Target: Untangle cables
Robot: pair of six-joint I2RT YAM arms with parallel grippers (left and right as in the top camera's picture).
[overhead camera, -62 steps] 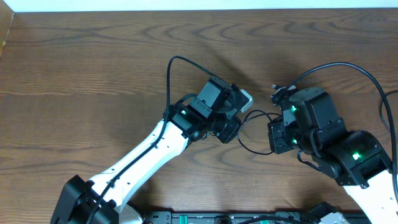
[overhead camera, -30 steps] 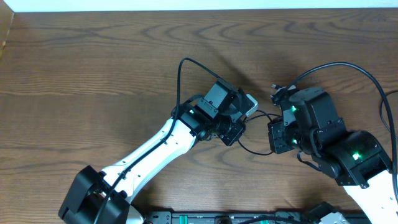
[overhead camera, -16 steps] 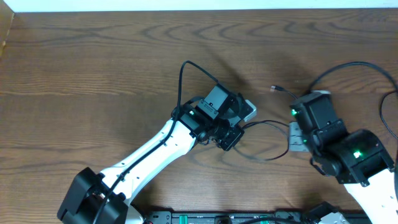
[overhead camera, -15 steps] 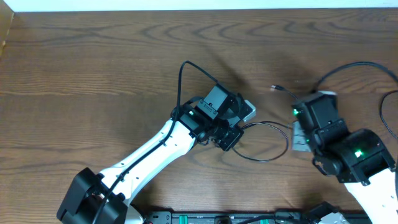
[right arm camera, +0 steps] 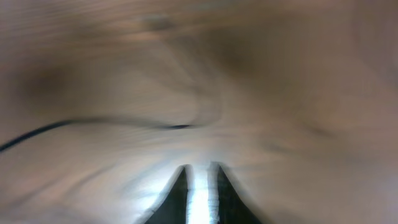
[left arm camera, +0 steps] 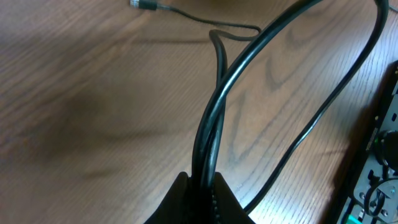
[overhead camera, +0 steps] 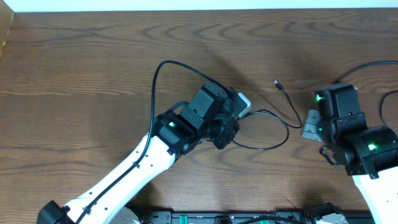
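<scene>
A thin black cable (overhead camera: 287, 127) hangs in a loose loop above the wooden table between the two arms, its small plug end (overhead camera: 277, 83) resting free behind the loop. My left gripper (overhead camera: 225, 134) is shut on the black cable. In the left wrist view the strands (left arm camera: 214, 118) rise out of the closed gripper (left arm camera: 202, 183), and the plug (left arm camera: 143, 4) lies at the top. My right gripper (overhead camera: 309, 124) stands just right of the loop, apart from it. The blurred right wrist view shows its gripper (right arm camera: 199, 171) slightly open on bare table, with the cable (right arm camera: 43, 129) off to the left.
Thick black arm wires (overhead camera: 155, 81) (overhead camera: 373, 65) arch over the left arm and past the right arm. A black equipment rail (overhead camera: 249, 218) runs along the table's near edge and shows at the right of the left wrist view (left arm camera: 388, 155).
My right gripper has parted its jaws a little and pulled away to the right. The left gripper keeps its hold, and the loop now hangs wider above the table.
</scene>
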